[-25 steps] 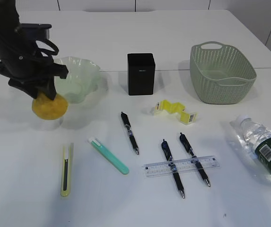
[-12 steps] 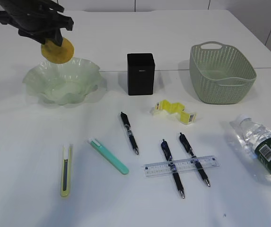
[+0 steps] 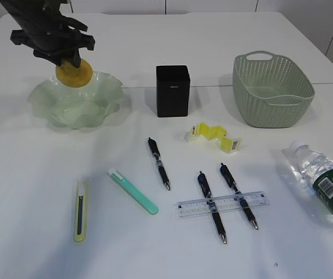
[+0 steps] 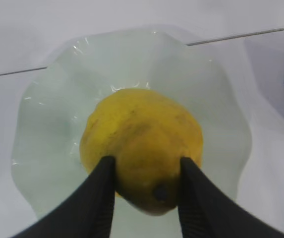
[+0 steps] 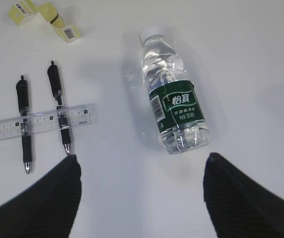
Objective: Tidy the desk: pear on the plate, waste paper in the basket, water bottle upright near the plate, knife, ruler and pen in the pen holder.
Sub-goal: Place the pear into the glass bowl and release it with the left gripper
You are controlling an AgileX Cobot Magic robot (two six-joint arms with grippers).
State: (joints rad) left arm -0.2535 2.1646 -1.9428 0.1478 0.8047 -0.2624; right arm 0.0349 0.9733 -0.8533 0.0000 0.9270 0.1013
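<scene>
White desk (image 3: 50, 192) all round, pale wall panels at the back, stuff scattered everywhere. Left gripper (image 4: 144, 171) has its two dark fingers clamped on the pear (image 3: 73, 72), which hangs just above the wavy-edged green glass plate (image 3: 44, 104), roughly over the middle in the wrist view.

My take on the pear: firm but smooth and rounded, so it could slip or roll; the grip on its narrow end looks sensible. I'd lower it gently, since the plate seems thin and brittle.

Right gripper (image 5: 142, 173) hangs with jaws spread wide and nothing in them, above the water bottle (image 5: 174, 106), which lies on its side at the right edge. Clear thin plastic, probably squashy and slick; the labelled middle is the best place to grab.

Three pens, the ruler (image 3: 223, 203) lying across two of them, two utility knives (image 3: 133, 191), yellow waste paper (image 3: 214, 136), black pen holder (image 3: 173, 90) and basket (image 3: 274, 90) all untouched.
</scene>
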